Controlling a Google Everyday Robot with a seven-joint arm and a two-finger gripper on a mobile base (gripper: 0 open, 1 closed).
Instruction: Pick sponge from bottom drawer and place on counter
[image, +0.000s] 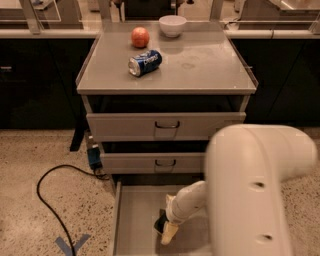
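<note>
The bottom drawer (136, 212) is pulled out, a shallow grey tray at the bottom of the camera view. The dark green sponge (159, 224) lies on its floor near the middle, mostly covered. My gripper (167, 231) reaches down into the drawer and sits right on the sponge, touching it. The thick white arm (250, 190) fills the lower right and hides the drawer's right half. The counter (205, 65) is the grey cabinet top above.
On the counter lie a blue soda can (144, 62) on its side, a red apple (140, 37) and a white bowl (172, 25). Two closed drawer fronts (165, 126) sit above the open drawer. A black cable (44, 200) loops on the floor at left.
</note>
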